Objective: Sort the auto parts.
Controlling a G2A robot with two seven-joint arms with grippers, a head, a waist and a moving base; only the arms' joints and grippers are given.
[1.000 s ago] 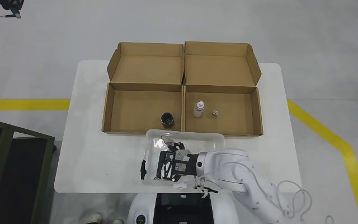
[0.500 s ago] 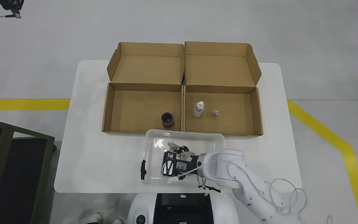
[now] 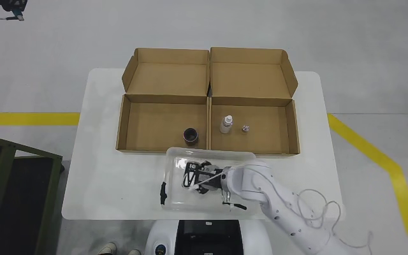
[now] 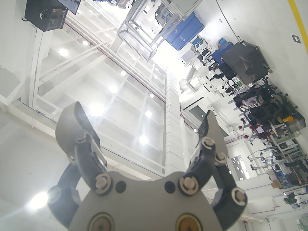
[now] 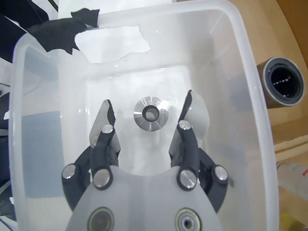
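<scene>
Bearing [image 3: 190, 134], bottle [image 3: 225, 123] and small part [image 3: 244, 128] lay boxed; right claw [image 5: 148, 96], spread apart, straddled the last ring [image 5: 150, 116] in the six-o'clock bin [image 5: 168, 5].

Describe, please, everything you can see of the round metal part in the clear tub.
The round metal part is a small, shiny silver disc with a dark central hole and fine radial lines on its sloped face. It lies flat on the floor of the clear plastic tub, between the open fingers of the right gripper, which do not touch it.
</scene>
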